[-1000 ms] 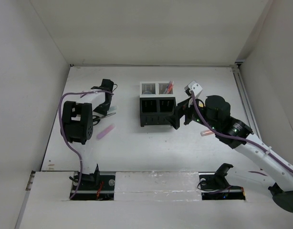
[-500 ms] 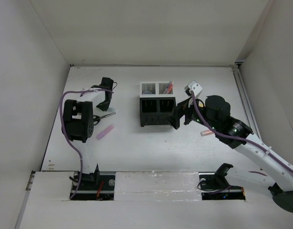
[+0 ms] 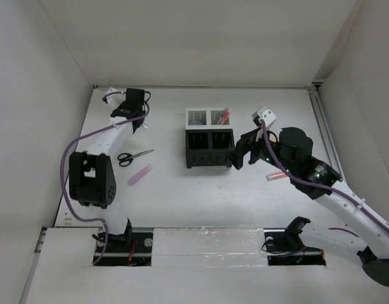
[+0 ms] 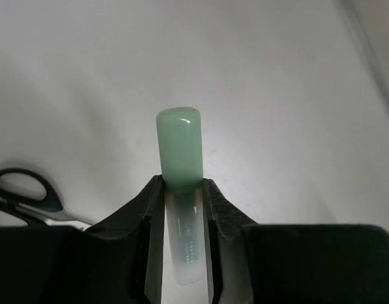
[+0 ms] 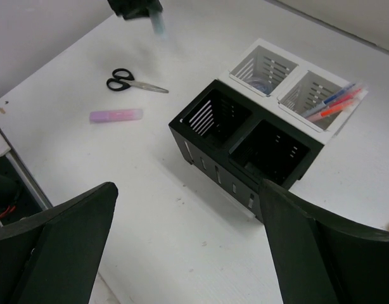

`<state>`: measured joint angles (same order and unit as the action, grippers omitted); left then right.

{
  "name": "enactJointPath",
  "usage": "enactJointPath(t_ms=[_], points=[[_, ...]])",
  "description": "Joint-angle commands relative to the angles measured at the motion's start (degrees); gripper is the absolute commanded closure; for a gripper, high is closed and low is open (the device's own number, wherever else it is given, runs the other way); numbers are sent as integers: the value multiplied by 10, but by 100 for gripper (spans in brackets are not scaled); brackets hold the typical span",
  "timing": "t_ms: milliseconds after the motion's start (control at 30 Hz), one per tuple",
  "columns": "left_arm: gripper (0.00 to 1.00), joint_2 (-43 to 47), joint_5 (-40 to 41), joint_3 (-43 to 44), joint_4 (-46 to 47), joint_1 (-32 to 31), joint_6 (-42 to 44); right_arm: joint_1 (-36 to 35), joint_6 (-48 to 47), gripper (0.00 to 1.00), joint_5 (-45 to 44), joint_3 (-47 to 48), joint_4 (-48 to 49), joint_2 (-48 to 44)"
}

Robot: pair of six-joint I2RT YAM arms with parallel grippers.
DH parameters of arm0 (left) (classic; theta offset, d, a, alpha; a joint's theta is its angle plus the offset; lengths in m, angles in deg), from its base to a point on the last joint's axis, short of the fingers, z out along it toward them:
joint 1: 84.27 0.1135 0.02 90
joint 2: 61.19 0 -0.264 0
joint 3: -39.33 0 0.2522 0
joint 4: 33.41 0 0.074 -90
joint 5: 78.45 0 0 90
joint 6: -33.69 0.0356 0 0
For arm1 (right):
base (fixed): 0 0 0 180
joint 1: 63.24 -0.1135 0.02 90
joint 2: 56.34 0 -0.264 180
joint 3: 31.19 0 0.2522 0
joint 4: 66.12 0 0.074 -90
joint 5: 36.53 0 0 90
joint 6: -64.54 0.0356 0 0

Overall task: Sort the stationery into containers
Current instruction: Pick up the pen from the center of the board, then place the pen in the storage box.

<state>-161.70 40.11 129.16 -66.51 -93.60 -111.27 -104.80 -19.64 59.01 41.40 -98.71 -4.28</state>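
A: Top view first. Our left gripper sits far out at ten o'clock on the table, and it isn't empty.

B: Right, the wrist view settles it: the fingers are pinched narrow on a green-capped marker, gripped along the pale barrel with the cap poking out ahead. We'd say that grip leaves the cap end free to go into a bin first.

A: And the marker looks clear of the surface, hanging from the jaws in the right wrist view.

B: Now the containers, dead centre. The two black slotted bins in front look empty. The white bin at one o'clock of the cluster holds red and blue pens.

A: So we have a long carry ahead, toward three o'clock from where the marker hangs. Which bin it belongs in, we can't tell.

B: Our right gripper waits at the cluster's four o'clock corner, jaws spread wide, holding nothing. It's parked there, we think, to watch the bins or steady them.

A: Loose pieces: black-handled scissors at nine o'clock of the bins, a pink marker at eight, both lying flat and well apart from the cluster.

B: Plus a stubby orange marker at four o'clock, just beside the right arm. Plenty left to sort.

A: One risk: those bins are small, so the drop needs a steady line-up.
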Motion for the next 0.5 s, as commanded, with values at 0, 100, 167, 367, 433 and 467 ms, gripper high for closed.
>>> enactJointPath(t_ms=[0,100,167,367,433,467], points=[[100,90,11,-6,75,-15,130,12,-1,2,-19,-6,22,-19],[100,156,25,-32,127,-51,178,18,-1,2,-36,1,7,-26],[100,188,46,-32,161,-112,247,24,-1,2,-47,15,-4,-31],[100,265,15,-100,302,-252,396,35,-1,2,-76,27,-41,-57],[100,282,-17,-130,340,-262,409,35,-1,2,-76,27,-41,-63],[100,289,-29,-159,378,-274,417,35,-1,2,-76,27,-41,-63]])
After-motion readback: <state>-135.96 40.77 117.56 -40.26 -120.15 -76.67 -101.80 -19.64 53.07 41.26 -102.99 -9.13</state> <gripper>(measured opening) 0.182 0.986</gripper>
